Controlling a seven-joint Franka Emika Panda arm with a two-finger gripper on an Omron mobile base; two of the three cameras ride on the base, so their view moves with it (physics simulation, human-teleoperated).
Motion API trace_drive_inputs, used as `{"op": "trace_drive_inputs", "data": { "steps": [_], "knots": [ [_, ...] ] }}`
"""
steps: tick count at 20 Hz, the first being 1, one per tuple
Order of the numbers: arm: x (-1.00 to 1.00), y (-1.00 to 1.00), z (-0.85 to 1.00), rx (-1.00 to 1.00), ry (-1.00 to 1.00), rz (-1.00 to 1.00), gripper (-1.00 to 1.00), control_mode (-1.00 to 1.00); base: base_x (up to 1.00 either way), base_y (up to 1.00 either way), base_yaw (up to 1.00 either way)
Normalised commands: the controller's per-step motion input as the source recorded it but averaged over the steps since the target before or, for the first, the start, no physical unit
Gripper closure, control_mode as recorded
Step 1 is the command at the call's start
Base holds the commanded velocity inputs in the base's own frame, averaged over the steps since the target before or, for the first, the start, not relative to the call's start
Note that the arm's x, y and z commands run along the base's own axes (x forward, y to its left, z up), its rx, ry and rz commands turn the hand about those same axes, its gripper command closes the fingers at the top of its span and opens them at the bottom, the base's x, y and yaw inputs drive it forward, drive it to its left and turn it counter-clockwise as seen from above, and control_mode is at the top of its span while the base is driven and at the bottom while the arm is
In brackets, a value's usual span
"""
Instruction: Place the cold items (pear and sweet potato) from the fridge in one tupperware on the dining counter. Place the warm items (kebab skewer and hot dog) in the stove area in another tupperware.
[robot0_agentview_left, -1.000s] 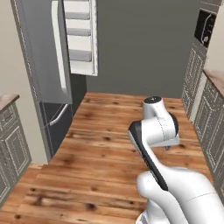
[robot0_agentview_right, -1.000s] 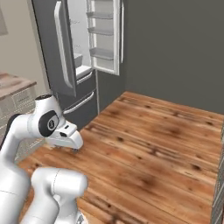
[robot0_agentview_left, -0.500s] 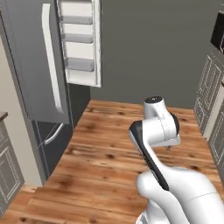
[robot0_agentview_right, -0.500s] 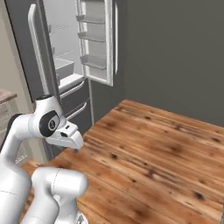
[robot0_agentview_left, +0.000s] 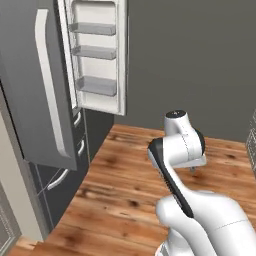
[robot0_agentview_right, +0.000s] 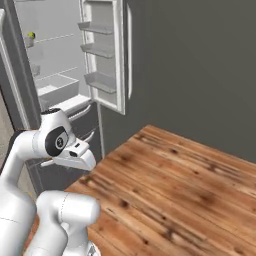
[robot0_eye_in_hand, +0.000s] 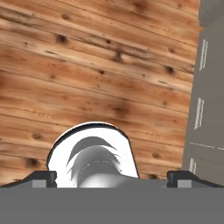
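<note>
Wooden flooring (robot0_eye_in_hand: 100, 74) is lying under our end effector (robot0_eye_in_hand: 111, 175), whose fingers are standing apart and empty. We are facing the open fridge (robot0_agentview_right: 55, 75); a small yellowish item (robot0_agentview_right: 31, 35), possibly the pear, is sitting high up and well ahead.

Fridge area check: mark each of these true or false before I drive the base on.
1. The fridge door stands open. True.
2. The door's shelves are packed with bottles. False: they look bare.
3. The gripper holds a pear. False: its tips stand wide apart over the wooden floor, nothing between them.
4. A small yellow-green item sits high inside the fridge. True.
5. The floor is tiled white. False: brown planks.
</note>
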Motion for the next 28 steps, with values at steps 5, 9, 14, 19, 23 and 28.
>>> {"op": "trace_drive_inputs", "data": {
  "steps": [5,9,14,19,23,28],
  "knots": [
    [0.0,0.0,0.0,0.0,0.0,0.0,-1.0,1.0,1.0,-0.06,0.29],
    [0.0,0.0,0.0,0.0,0.0,0.0,-1.0,1.0,1.0,-0.03,0.37],
    [0.0,0.0,0.0,0.0,0.0,0.0,-1.0,1.0,1.0,-0.04,0.38],
    [0.0,0.0,0.0,0.0,0.0,0.0,-1.0,1.0,1.0,-0.02,0.45],
    [0.0,0.0,0.0,0.0,0.0,0.0,-1.0,1.0,0.84,0.0,0.56],
    [0.0,0.0,0.0,0.0,0.0,0.0,-1.0,1.0,0.65,-0.19,0.44]
  ]
}}
